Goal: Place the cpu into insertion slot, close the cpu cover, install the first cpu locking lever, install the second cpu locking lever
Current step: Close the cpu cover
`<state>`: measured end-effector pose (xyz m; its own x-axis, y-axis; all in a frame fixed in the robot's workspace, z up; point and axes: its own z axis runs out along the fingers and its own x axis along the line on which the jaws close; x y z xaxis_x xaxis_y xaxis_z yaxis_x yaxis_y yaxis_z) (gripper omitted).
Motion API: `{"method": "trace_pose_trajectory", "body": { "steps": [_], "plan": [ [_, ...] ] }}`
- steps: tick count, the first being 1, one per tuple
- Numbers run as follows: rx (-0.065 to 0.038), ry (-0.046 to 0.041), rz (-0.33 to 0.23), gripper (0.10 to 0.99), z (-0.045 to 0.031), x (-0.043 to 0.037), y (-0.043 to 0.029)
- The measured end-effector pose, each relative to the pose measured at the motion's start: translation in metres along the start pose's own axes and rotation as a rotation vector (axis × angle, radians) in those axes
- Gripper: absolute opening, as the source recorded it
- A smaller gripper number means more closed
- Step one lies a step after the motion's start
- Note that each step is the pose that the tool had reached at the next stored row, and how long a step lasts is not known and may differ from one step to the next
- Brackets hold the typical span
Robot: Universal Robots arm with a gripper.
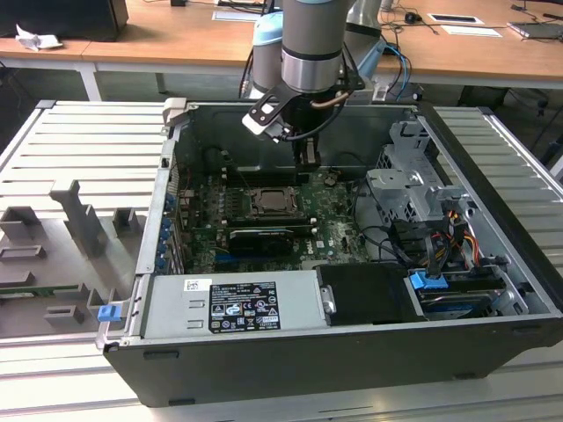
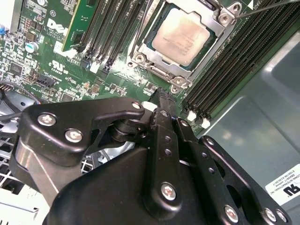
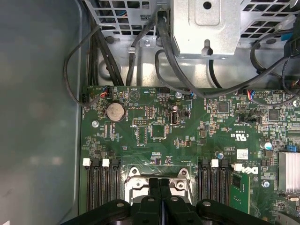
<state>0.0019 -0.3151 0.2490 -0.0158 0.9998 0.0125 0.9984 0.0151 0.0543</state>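
Black claw links (image 2: 161, 96) hog the close end of both wrist views, and the two fingers (image 3: 154, 197) sit pressed together with nothing between them, so it's closed on air. From the exterior view the claw (image 1: 308, 161) hangs inside the open case (image 1: 352, 360), just above the board (image 3: 154, 126) and just past the socket on the side toward the drive cage. The cpu (image 2: 180, 40) is already in the socket, dull silver-beige face up, and the cover (image 2: 159, 69) lies flat around it like a frame, with the chip showing through the window. You can spot the cpu (image 1: 271, 202) mid-board in the exterior view too. A thin metal rod (image 2: 262, 9) runs past one corner of the socket; can't tell if it's latched. RAM slots (image 2: 234, 61) flank the socket, and a coin cell (image 3: 115, 112) sits further up the board. As for writing, there's a black-and-white label (image 1: 242, 306) on the power supply, a white sticker (image 2: 286, 185) on the case wall and another (image 3: 242, 153) on the board. The case sits on a ribbed grey worktop (image 1: 88, 149).
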Motion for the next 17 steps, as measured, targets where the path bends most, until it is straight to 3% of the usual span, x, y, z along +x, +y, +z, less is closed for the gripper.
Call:
{"method": "trace_pose_trajectory", "body": {
  "steps": [8,10,14,17],
  "plan": [
    [0.0,0.0001,0.0,0.106,0.0001,0.0001,-0.0031],
    [0.0,0.0,0.0,0.106,0.0007,0.0001,-0.0071],
    [0.001,0.0004,-0.001,0.106,0.0014,0.0008,-0.0263],
    [0.001,0.0017,-0.03,0.106,0.0024,0.0008,-0.0336]
  ]
}}
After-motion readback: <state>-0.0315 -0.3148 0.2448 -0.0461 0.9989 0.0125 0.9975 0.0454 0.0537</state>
